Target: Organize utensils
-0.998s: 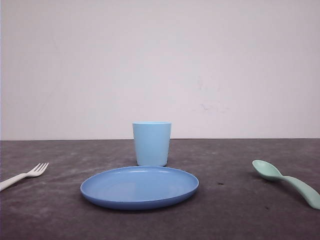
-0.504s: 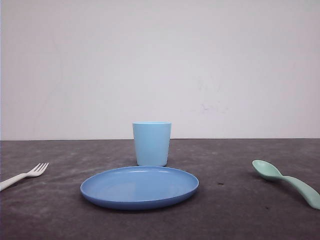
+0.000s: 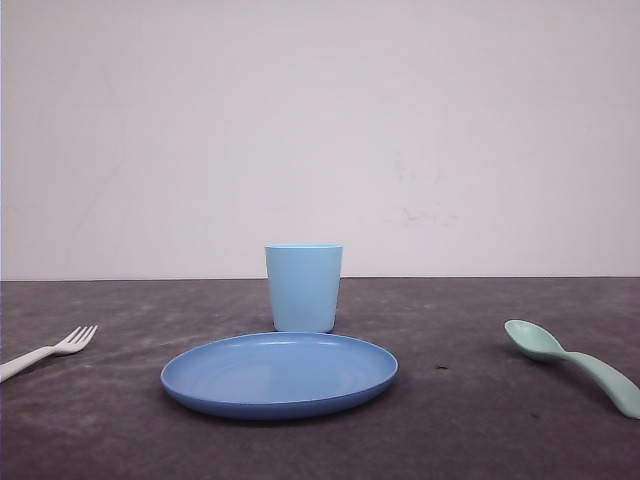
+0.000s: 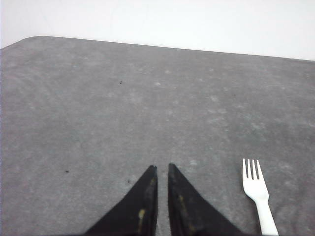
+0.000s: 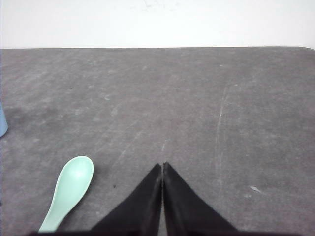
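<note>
**Fork and spoon lie on either side of the plate, both hands empty**

Nearest the camera in the front view sits the round blue plate [image 3: 279, 374] on the dark grey counter [image 3: 460, 430]. The white fork [image 3: 50, 351] lies well to the left of the plate, tines pointing toward it. The mint-green spoon [image 3: 572, 364] lies well to the right of the plate, bowl turned toward it. Just behind the plate stands the light blue cup [image 3: 303, 287], upright.

The left hand [image 4: 160, 169] hovers above bare counter beside the fork [image 4: 258, 193], its fingers narrowed to a thin slit, gripping nothing. The right hand [image 5: 162, 166] hangs beside the spoon [image 5: 69, 191], fingers pressed together, also carrying nothing.
</note>
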Robot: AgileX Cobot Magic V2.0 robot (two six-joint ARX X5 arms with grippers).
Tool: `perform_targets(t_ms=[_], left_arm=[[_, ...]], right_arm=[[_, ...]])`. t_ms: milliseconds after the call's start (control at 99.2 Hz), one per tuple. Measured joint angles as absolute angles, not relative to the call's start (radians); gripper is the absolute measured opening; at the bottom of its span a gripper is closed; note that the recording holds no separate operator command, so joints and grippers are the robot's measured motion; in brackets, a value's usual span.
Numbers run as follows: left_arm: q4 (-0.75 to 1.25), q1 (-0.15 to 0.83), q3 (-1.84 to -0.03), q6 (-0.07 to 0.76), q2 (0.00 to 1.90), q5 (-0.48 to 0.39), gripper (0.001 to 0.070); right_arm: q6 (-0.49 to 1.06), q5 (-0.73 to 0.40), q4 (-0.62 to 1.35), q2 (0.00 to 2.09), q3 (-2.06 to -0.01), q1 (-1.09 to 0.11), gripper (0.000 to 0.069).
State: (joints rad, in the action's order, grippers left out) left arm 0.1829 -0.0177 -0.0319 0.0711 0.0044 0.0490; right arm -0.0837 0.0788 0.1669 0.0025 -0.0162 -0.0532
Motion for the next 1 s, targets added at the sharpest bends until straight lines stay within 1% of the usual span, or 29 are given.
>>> perform_targets(t_ms=[192, 423, 655, 897, 998], left_arm=[[0.183, -0.018, -0.032, 0.071, 0.004, 0.049, 0.0013], [0.183, -0.018, -0.032, 0.071, 0.004, 0.049, 0.0013], [0.133, -0.018, -0.032, 0.071, 0.004, 0.070, 0.0013], [0.142, -0.018, -0.032, 0.071, 0.004, 0.070, 0.0013], [0.143, -0.018, -0.032, 0.096, 0.004, 0.070, 0.0013]], right_arm=[[-0.084, 0.078, 0.167, 0.002, -0.016, -0.053, 0.0004], [-0.082, 0.049, 0.171, 0.002, -0.016, -0.053, 0.0004], [-0.078, 0.049, 0.171, 0.002, -0.016, -0.053, 0.0004], [-0.079, 0.054, 0.171, 0.002, -0.016, -0.053, 0.0004], [-0.088, 0.060, 0.169, 0.002, -0.016, -0.053, 0.0004]])
